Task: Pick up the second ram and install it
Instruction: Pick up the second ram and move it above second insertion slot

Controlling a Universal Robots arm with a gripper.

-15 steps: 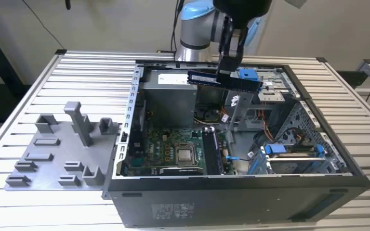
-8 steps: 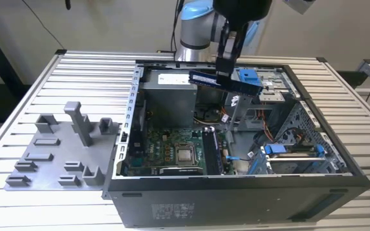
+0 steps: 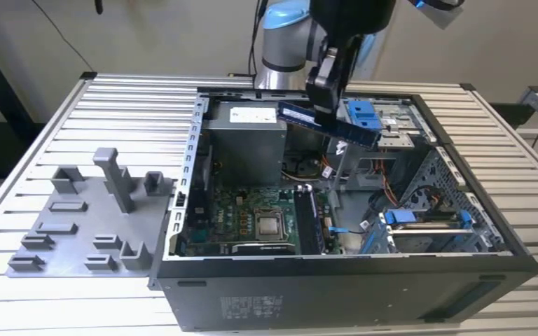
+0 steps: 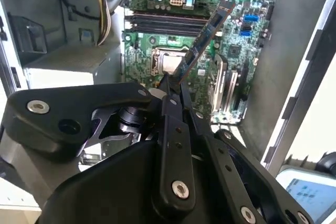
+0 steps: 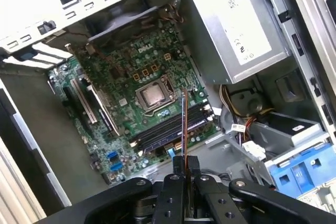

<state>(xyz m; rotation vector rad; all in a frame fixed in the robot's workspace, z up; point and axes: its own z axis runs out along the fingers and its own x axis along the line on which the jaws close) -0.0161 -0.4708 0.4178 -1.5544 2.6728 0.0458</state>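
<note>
Jaws clamped on second ram (image 3: 353, 131), stick jutting beyond them above motherboard (image 5: 121, 77).

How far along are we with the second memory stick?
Pickup looks done: the hand is shut on the memory stick, held in the air over the open computer case. Left: it is not yet seated in the motherboard's slots.
</note>
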